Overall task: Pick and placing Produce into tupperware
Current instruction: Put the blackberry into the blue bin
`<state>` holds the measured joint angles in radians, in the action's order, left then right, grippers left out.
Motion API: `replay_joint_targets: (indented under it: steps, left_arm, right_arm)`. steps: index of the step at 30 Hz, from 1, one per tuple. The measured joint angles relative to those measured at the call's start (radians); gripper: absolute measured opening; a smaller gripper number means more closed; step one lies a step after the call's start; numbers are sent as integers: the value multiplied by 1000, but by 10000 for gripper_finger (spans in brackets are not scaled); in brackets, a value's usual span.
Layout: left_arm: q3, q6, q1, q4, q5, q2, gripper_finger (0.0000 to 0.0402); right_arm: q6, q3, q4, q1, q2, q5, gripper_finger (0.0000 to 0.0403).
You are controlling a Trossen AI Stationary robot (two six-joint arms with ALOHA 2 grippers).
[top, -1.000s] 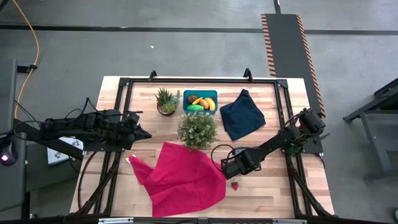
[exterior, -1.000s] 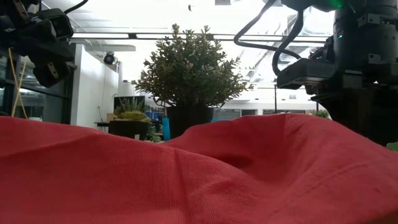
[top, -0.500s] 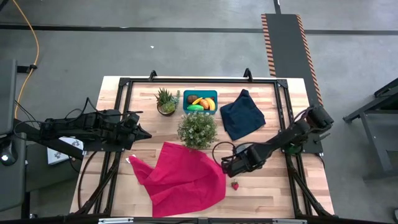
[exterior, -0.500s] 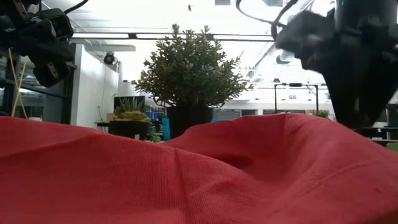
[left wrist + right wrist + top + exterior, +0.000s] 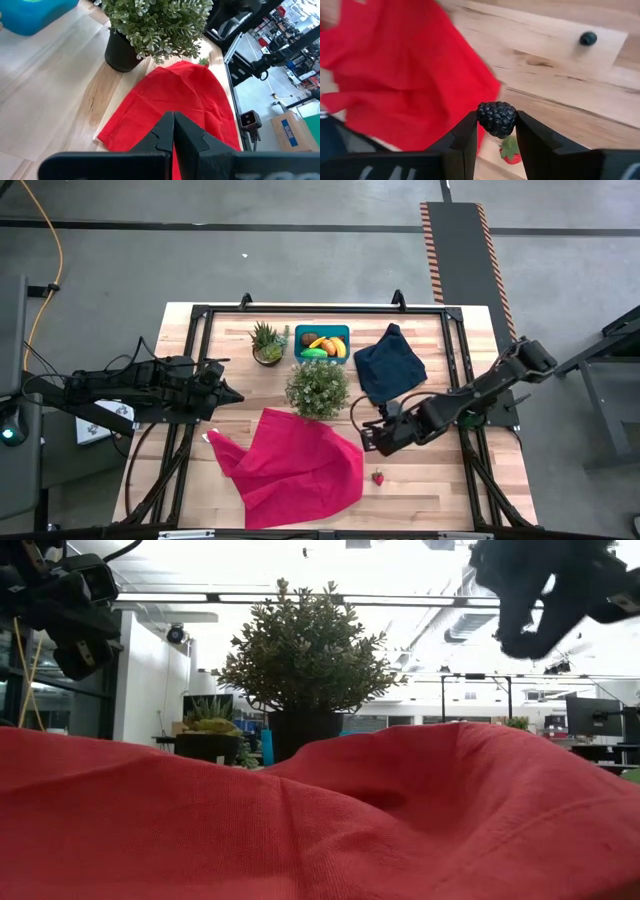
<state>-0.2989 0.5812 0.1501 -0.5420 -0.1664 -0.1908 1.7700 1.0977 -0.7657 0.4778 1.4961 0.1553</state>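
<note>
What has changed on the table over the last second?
The right tool, gripping a small dark bumpy blackberry, lifted away from the red cloth's edge, towards the navy cloth. The red strawberry, teal plastic tub and shut left tool stayed put.

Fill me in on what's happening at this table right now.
The right claw is shut on a dark blackberry, held above the table near the red cloth. A strawberry lies on the wood below it, not yet collected. The teal tupperware at the far side already holds a banana and other produce. The left claw is shut and empty, waiting at the left side.
</note>
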Motion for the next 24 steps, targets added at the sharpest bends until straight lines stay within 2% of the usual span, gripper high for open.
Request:
replay_joint_targets:
  steps: [13,24]
  left_arm:
    - [0,29,0,2,30,0,0]
    - [0,133,0,29,131,0,0]
  right_arm:
    - [-161,0,-7,-14,-196,186,103]
    - [-474,0,-7,-135,-353,209,103]
